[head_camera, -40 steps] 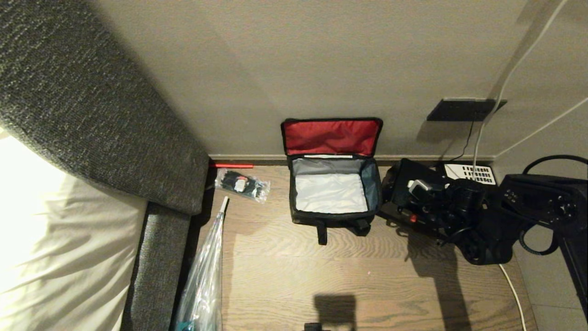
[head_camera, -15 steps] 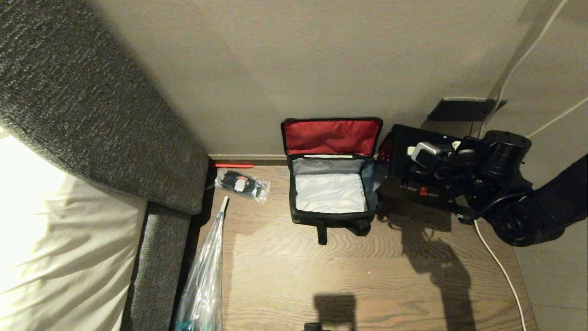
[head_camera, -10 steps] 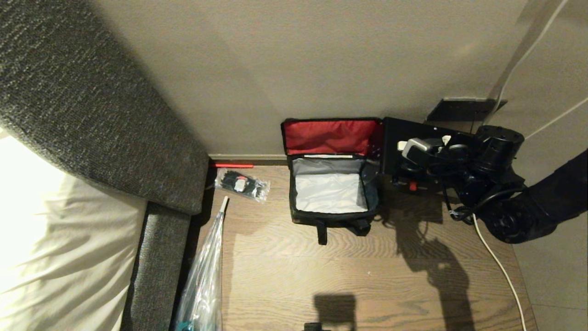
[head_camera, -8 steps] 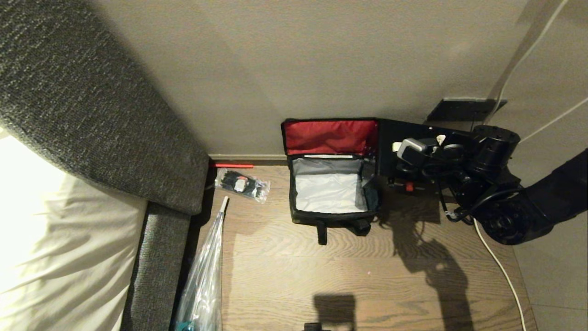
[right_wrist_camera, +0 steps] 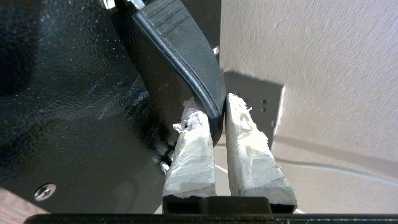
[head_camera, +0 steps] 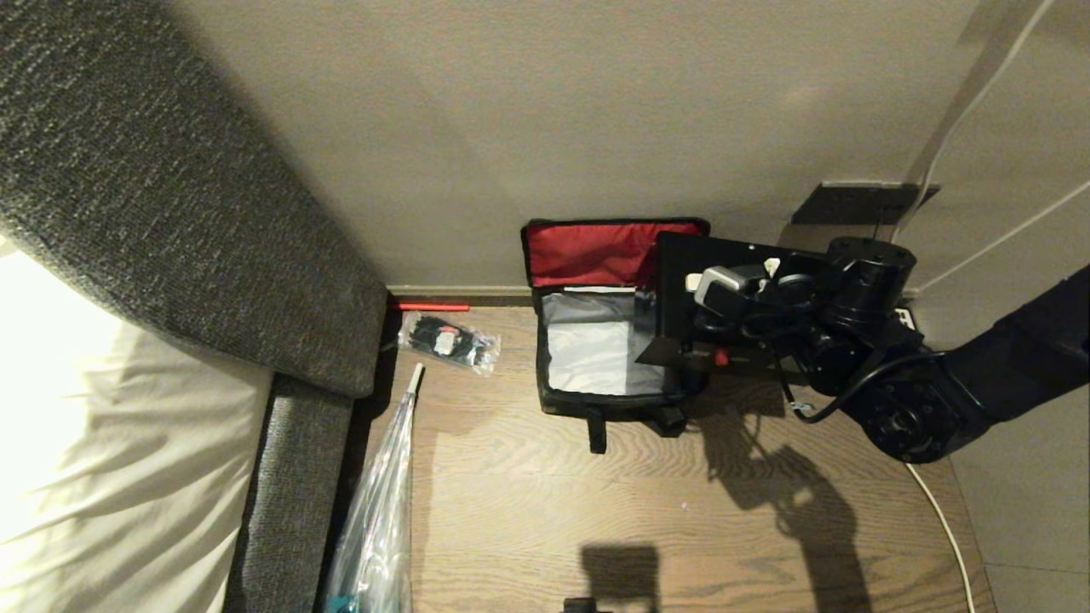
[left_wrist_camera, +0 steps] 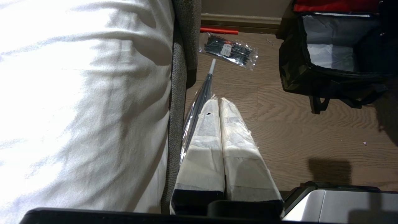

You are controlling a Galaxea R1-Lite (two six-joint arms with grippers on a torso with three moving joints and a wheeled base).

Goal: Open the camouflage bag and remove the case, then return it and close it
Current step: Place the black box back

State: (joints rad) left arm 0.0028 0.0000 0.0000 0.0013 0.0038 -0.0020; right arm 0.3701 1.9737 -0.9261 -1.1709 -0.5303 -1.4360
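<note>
The camouflage bag (head_camera: 609, 400) stands open on the wooden floor against the wall, its red lid (head_camera: 588, 251) leaning back and its pale grey inside showing. The flat black case (head_camera: 677, 289) hangs tilted over the bag's right side and hides part of the opening. My right gripper (head_camera: 724, 285) is shut on the case's black handle (right_wrist_camera: 180, 40), one taped finger on each side, with the case's body (right_wrist_camera: 77, 93) beside them. My left gripper (left_wrist_camera: 219, 101) is parked high beside the bed, shut and empty, well left of the bag (left_wrist_camera: 311, 81).
A clear packet of black cable ties (head_camera: 449, 340) and a red stick (head_camera: 428, 306) lie left of the bag. A plastic-sleeved umbrella (head_camera: 379, 502) lies along the grey bed frame (head_camera: 170, 213). A dark wall plate (head_camera: 856, 204) and a white cable (head_camera: 937, 511) are at the right.
My right arm lifted the case off the floor at the right. It has carried the case leftward, from beside the bag to over the bag's right side. The bag has not moved.
</note>
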